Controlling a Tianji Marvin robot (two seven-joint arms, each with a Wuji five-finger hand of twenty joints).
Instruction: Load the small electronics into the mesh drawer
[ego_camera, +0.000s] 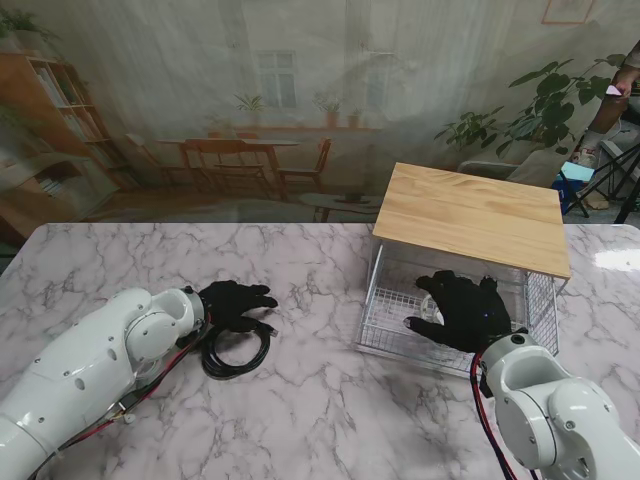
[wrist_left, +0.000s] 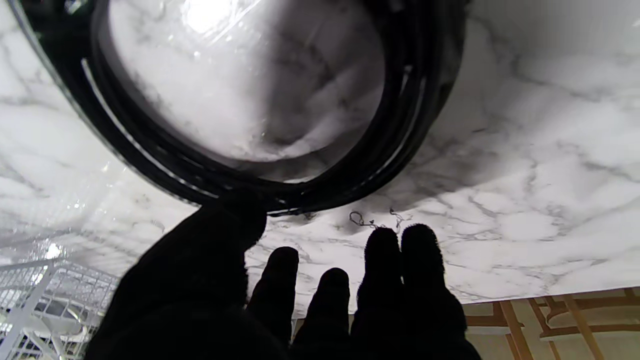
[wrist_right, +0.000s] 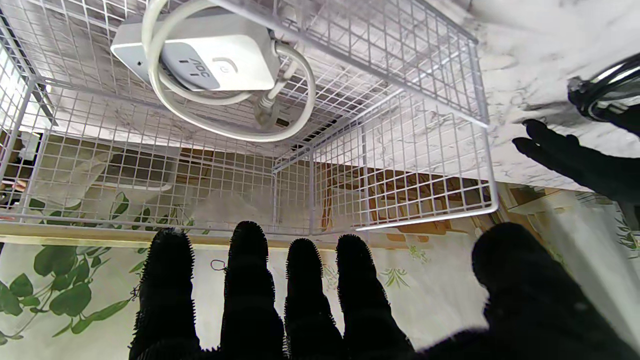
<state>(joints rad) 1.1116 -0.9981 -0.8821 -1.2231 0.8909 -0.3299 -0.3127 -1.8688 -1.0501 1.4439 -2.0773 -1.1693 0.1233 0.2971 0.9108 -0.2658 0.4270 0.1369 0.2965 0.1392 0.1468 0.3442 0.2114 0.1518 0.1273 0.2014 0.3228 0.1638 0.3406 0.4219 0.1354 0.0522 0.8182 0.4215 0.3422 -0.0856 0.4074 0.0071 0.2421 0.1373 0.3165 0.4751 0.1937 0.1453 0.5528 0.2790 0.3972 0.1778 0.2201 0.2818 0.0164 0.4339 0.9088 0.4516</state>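
The right hand (ego_camera: 463, 309) hovers, fingers spread and empty, over the mesh drawer (ego_camera: 385, 318) holding a white charger (wrist_right: 200, 55); the left hand (ego_camera: 232, 302) rests on the black cable coil (ego_camera: 238, 350), apparently ungrasped.

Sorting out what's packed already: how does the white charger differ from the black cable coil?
The white charger lies inside the mesh drawer; the black cable coil lies outside on the marble table. The right hand hovers open over the charger; the left hand reaches over the coil. Both have looped cords.
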